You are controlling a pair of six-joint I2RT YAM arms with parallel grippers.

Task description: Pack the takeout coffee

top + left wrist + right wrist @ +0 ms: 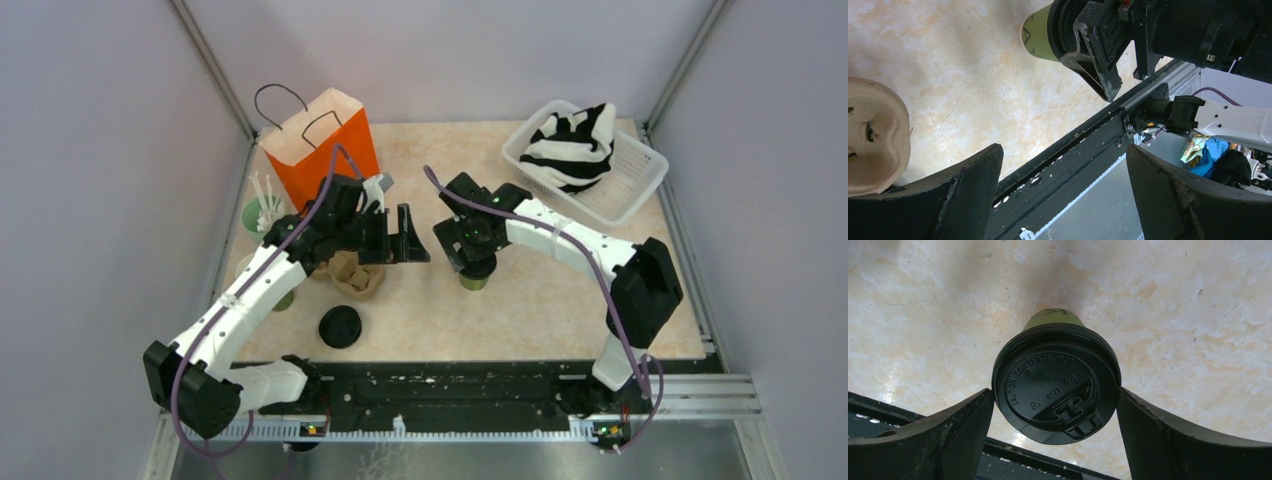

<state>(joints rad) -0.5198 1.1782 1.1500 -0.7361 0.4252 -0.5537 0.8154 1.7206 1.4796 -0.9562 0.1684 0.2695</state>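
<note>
The takeout coffee [1050, 372], a green paper cup with a black lid, stands upright on the table [540, 300]. In the top view part of its lid and green side show under my right gripper [470, 248]. My right gripper [1055, 392] straddles the cup from above, and both fingertips touch the lid's rim on opposite sides. In the left wrist view the cup's green side [1037, 36] shows with a right finger [1098, 60] against the lid. My left gripper [1063, 197] is open and holds nothing. It hovers to the left of the cup [408, 238].
An orange paper bag [322, 150] stands open at the back left. A brown pulp cup carrier [355, 275] lies under the left arm, a loose black lid [340, 327] nearer the front. A green cup of stirrers [262, 212] stands left. A white basket [640, 180] with striped cloth is back right.
</note>
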